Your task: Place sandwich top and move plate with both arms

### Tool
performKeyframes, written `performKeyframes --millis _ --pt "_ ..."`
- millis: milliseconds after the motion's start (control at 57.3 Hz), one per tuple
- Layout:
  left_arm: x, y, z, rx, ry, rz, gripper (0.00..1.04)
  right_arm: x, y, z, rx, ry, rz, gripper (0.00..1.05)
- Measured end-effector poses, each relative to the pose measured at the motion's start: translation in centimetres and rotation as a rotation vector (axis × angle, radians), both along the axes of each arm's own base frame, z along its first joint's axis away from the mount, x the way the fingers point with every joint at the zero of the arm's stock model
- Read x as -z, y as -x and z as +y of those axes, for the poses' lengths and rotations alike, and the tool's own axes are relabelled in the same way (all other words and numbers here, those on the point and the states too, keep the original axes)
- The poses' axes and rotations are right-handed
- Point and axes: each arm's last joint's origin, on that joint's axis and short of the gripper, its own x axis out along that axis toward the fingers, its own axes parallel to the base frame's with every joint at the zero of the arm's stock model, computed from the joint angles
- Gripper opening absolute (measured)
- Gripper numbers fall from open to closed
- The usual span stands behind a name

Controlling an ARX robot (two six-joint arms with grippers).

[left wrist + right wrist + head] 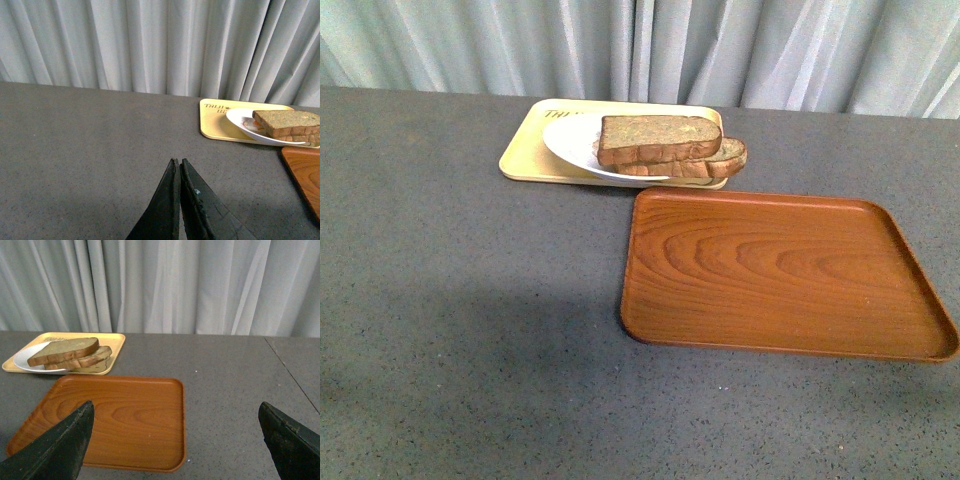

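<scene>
The sandwich top (658,139), a thick squarish brown slice, lies on top of a thinner rounded slice (725,158) on the white plate (570,143). The plate rests on the pale yellow tray (525,152) at the back. The stack also shows in the left wrist view (286,123) and the right wrist view (63,351). Neither arm shows in the front view. My left gripper (179,162) is shut and empty over bare table, well short of the plate (240,120). My right gripper (175,412) is wide open and empty, near the wooden tray's front.
A brown wooden tray (780,272) lies just in front of and right of the yellow tray (115,340); it shows in the right wrist view (125,420) too. A grey curtain (640,45) hangs behind the grey table (460,330). A table seam (292,375) runs at the right.
</scene>
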Motion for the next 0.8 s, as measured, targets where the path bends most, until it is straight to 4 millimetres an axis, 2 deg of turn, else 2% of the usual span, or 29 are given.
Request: performKeyframes --millis 70,157,384,453,488,576,802 --pt "-0.01 0.00 0.00 0.000 0.000 -0.001 0.03 0.00 0.00 0.00 0.001 0.000 0.000 0.96" --pt "-0.01 0.00 0.00 0.000 0.000 -0.001 0.23 0.00 0.00 0.00 0.000 0.000 0.000 0.96" --pt "-0.01 0.00 0.00 0.000 0.000 -0.001 0.60 0.00 0.00 0.00 0.000 0.000 0.000 0.96" --pt "-0.01 0.00 0.00 0.000 0.000 -0.001 0.72 0.00 0.00 0.00 0.000 0.000 0.000 0.96" --pt "-0.01 0.00 0.00 0.000 0.000 -0.001 0.83 0.00 0.00 0.00 0.000 0.000 0.000 0.96" --pt "-0.01 0.00 0.00 0.000 0.000 -0.001 0.97 0.00 0.00 0.00 0.000 0.000 0.000 0.96" --pt "-0.01 0.00 0.00 0.000 -0.002 -0.001 0.96 0.00 0.00 0.00 0.000 0.000 0.000 0.96"
